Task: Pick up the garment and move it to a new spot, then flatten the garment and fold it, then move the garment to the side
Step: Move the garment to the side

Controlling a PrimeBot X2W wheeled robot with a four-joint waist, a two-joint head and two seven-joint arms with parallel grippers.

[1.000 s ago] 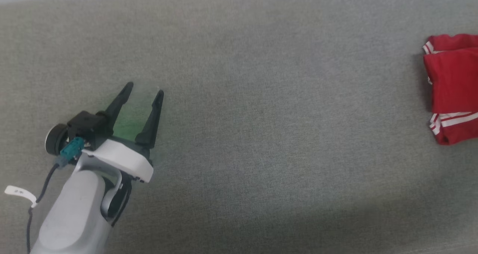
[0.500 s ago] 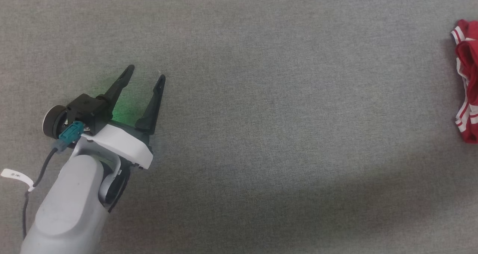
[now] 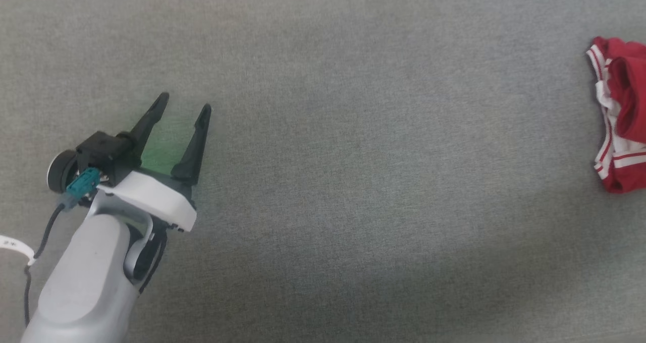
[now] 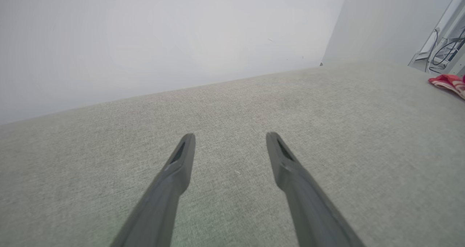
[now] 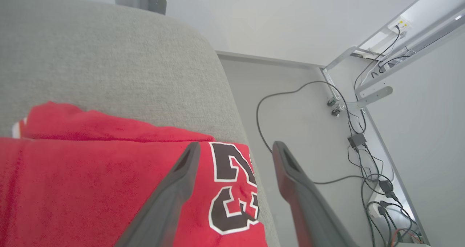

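L gripper (image 3: 184, 103), R gripper (image 5: 236, 145): splayed

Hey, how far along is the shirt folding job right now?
Done, by the look of it: the garment lies in a folded bundle at the right edge of the gray surface. In hand: nothing. The right gripper hangs over the garment with fingers apart, and the left gripper is open over the surface farther left. Left: probably just drawing the arms back.
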